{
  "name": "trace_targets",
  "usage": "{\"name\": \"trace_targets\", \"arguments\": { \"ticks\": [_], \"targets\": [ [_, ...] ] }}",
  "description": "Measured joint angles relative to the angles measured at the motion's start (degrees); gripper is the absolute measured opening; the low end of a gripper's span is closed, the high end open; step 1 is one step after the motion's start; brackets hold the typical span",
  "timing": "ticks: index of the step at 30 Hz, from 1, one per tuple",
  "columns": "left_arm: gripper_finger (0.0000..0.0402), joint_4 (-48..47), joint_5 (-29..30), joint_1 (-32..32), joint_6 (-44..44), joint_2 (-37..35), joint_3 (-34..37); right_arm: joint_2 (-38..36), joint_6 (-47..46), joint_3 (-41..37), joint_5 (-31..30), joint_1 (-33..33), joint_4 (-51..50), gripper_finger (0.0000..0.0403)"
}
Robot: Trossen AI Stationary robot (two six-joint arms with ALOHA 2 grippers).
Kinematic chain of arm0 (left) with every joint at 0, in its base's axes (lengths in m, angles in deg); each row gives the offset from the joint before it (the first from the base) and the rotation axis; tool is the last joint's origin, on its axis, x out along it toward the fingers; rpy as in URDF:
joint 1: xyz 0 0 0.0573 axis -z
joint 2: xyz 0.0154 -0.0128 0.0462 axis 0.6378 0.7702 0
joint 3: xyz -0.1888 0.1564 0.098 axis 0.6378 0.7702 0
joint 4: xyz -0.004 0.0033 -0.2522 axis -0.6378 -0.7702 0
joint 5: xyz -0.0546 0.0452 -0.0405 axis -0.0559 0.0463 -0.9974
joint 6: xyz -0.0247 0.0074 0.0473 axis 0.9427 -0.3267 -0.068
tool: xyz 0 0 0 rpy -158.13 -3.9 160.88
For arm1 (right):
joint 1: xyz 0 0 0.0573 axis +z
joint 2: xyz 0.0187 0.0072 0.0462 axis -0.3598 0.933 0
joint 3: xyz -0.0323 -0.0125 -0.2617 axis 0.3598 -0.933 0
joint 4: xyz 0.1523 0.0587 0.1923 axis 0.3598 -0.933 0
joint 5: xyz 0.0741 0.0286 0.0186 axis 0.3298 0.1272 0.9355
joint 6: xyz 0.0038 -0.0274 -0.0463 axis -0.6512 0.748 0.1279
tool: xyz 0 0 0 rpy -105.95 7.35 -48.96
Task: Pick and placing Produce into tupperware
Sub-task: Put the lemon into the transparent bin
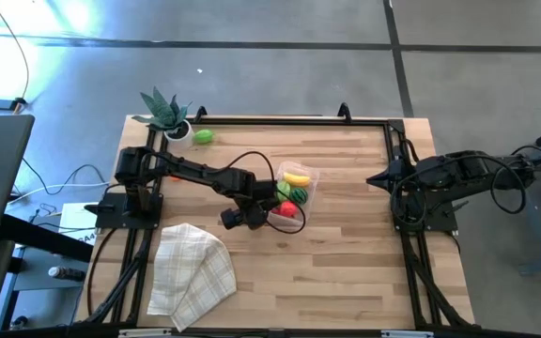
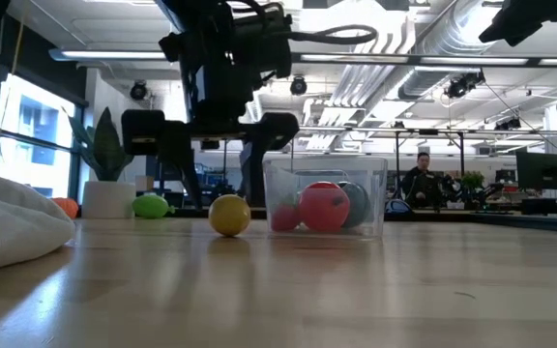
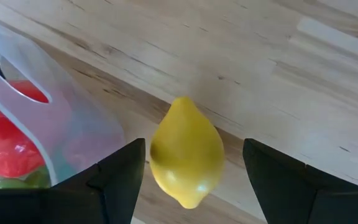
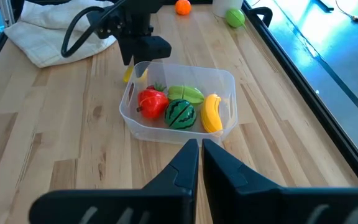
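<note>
A yellow lemon lies on the wooden table beside the clear tupperware. In the low view the lemon rests just left of the tub. My left gripper points down over the lemon. It is open, with one finger on each side of the lemon, and touches nothing. The tub holds a red piece, a dark green striped piece, a banana and a light green piece. My right gripper waits shut at the table's right side.
A light green fruit and an orange one lie near the far left corner by a potted plant. A checked cloth lies bunched at the near left. Bare wood stretches right of the tub.
</note>
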Motion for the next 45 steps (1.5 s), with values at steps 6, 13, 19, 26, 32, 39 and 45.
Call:
{"name": "trace_targets", "arguments": {
  "ticks": [6, 13, 19, 26, 32, 39, 45],
  "targets": [
    [0.0260, 0.69, 0.05, 0.00, -0.54, 0.00, 0.00, -0.01, 0.00, 0.00, 0.00, 0.00, 0.01, 0.0011],
    [0.0260, 1.24, 0.07, 0.00, -0.85, 0.48, 0.00, 0.00, 0.00, 0.00, 0.02, 0.01, 0.00, 0.0011],
    [0.0260, 1.37, 0.82, 0.00, -0.85, 0.70, 0.04, -0.02, 0.00, 0.00, 0.01, -0.01, 0.00, 0.0011],
    [0.0260, 3.44, 0.99, 0.00, -0.68, 0.70, 1.73, -0.02, 0.00, 0.00, 0.02, 0.00, 0.01, 0.0011],
    [0.0260, 4.45, 1.53, 0.00, -0.37, 0.70, 2.21, 0.00, 0.00, 0.00, 0.00, 0.01, 0.00, 0.0011],
    [0.0260, 4.61, 1.65, 0.00, -0.42, 0.70, 2.21, 0.00, 0.00, 0.01, 0.00, 0.00, 0.01, 0.0011],
    [0.0260, 4.71, 2.08, 0.00, -0.48, 0.70, 2.21, 0.00, 0.00, 0.01, 0.01, -0.01, 0.00, 0.0011]
  ]
}}
